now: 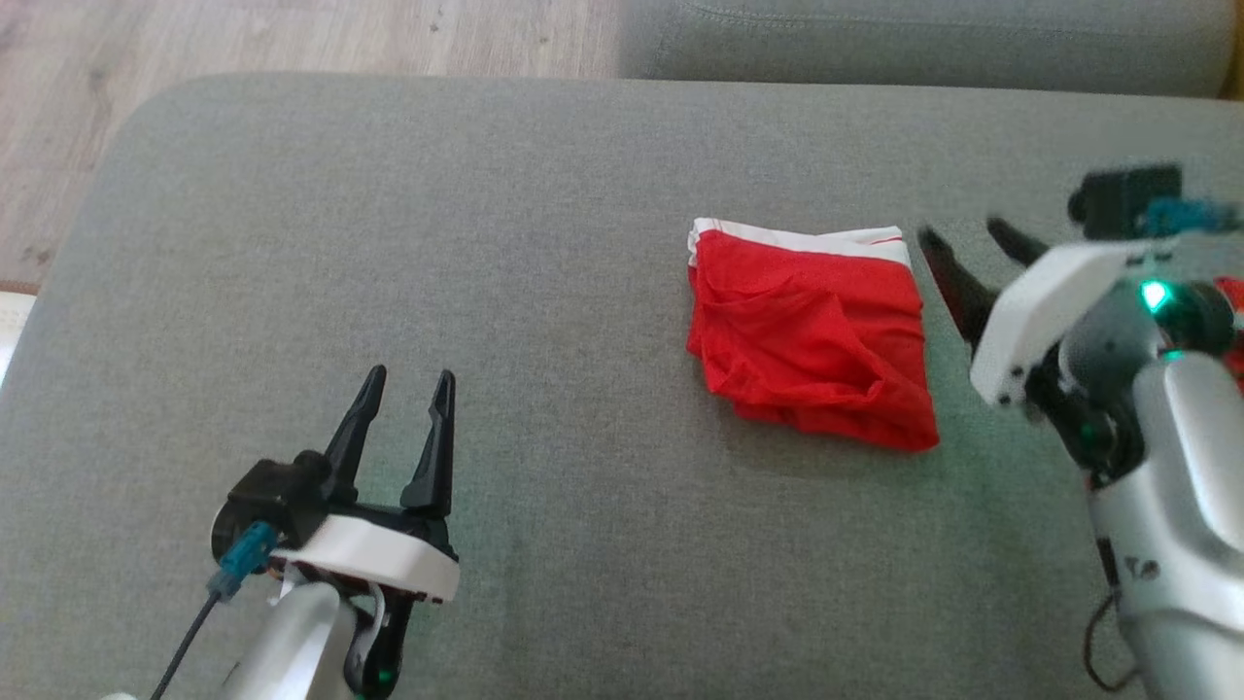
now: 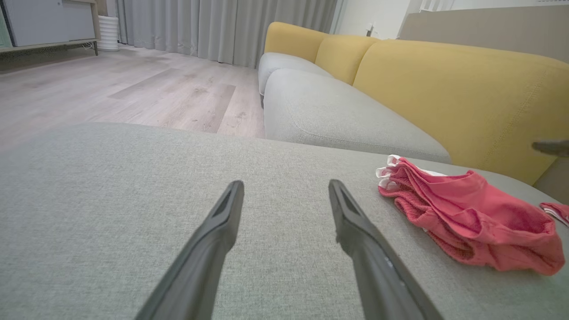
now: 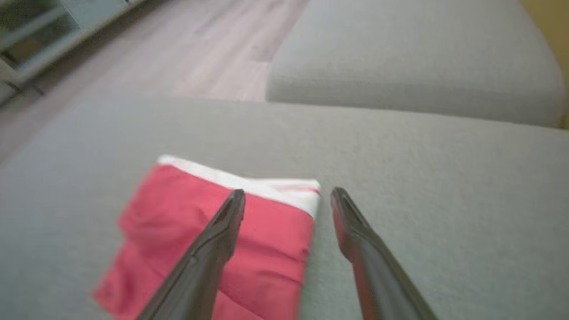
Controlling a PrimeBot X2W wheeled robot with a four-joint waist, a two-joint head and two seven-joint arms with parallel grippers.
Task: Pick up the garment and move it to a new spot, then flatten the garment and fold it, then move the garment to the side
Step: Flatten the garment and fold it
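The folded red-and-white mesh garment [image 1: 812, 340] is laid right of centre on the grey fabric cushion [image 1: 389, 194]. Fingers of left gripper [image 1: 411, 372] and right gripper [image 1: 957, 229] are spread, empty; the fold could be snagged open by the right one.

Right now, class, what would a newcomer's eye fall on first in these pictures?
The folded red garment with its white waistband, lying right of centre on the grey cushion. Next, the right gripper, open beside its right edge, and the left gripper, open over bare cushion at lower left.
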